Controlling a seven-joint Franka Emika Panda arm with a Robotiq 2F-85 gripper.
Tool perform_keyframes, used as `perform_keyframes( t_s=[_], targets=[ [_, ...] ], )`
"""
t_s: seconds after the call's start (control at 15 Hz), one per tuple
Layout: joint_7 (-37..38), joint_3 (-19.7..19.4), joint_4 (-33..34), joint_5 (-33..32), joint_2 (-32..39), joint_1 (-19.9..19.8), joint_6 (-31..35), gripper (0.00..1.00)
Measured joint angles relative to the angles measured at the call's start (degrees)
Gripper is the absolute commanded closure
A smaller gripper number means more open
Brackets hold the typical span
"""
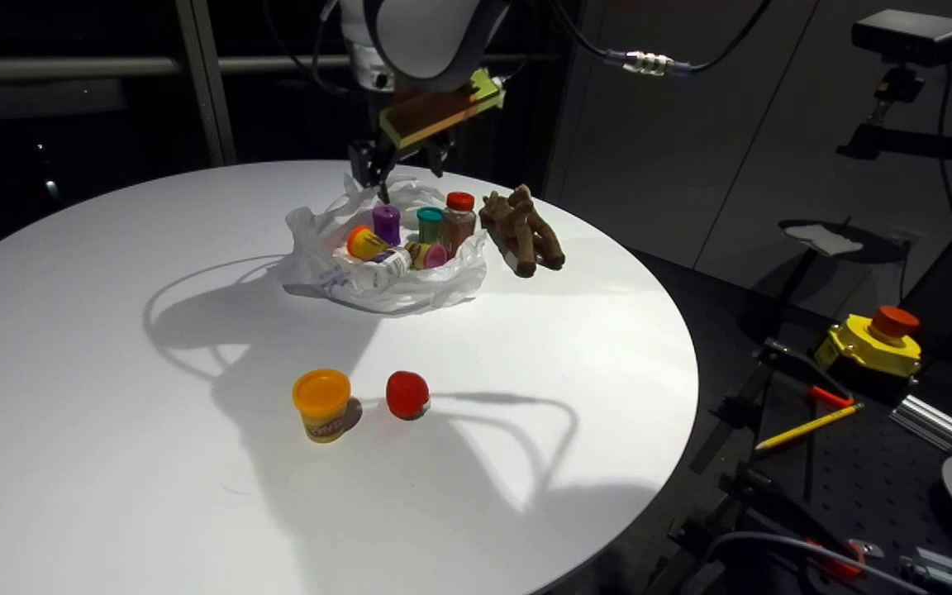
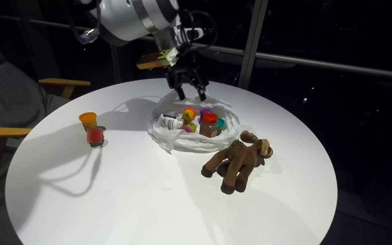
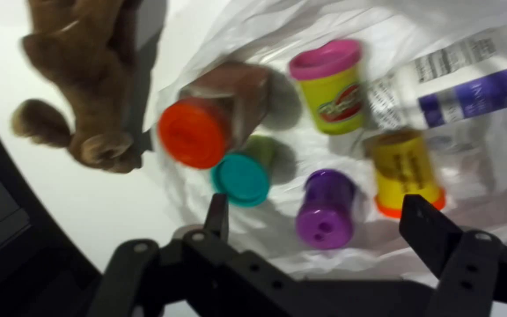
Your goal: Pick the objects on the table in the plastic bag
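We've got the plastic bag (image 1: 302, 248) spread open on the white table (image 1: 112, 372) with a red-capped jar (image 1: 459, 225), a white bottle (image 3: 447, 86) and some small tubs (image 3: 241, 179) in it, a brown plush toy (image 2: 240, 160) just beside it, and the arm (image 2: 131, 20) bent over from above, its gripper (image 2: 192, 97) pointing down over the bag. Both exterior views give us an orange-lidded tub (image 1: 323, 405) and a red roundish thing (image 1: 406, 395) out on the table that the wrist view misses. As for that gripper, its fingers (image 3: 427, 229) are spread wide, unclenched, above the bag's contents, and in the wrist view we see a purple container (image 3: 326, 211) between them.
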Motion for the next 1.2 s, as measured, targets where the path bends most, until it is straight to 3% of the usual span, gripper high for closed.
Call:
perform_keyframes(
  t_s=[0.33, 0.53, 0.73, 1.0, 1.2],
  targets=[
    [-13.5, 0.5, 2.8, -2.1, -8.7, -5.5, -8.4, 0.0],
    [-23.1, 4.9, 4.0, -1.0, -15.1, -8.2, -14.9, 0.0],
    [-30.2, 10.6, 4.6, 4.4, -19.9, -9.7, -22.2, 0.0],
    [-35.0, 17.0, 4.6, 12.6, -22.2, -10.0, -30.8, 0.0],
    [-35.2, 20.5, 2.8, 15.7, -22.0, -9.6, -33.0, 0.0]
  ],
)
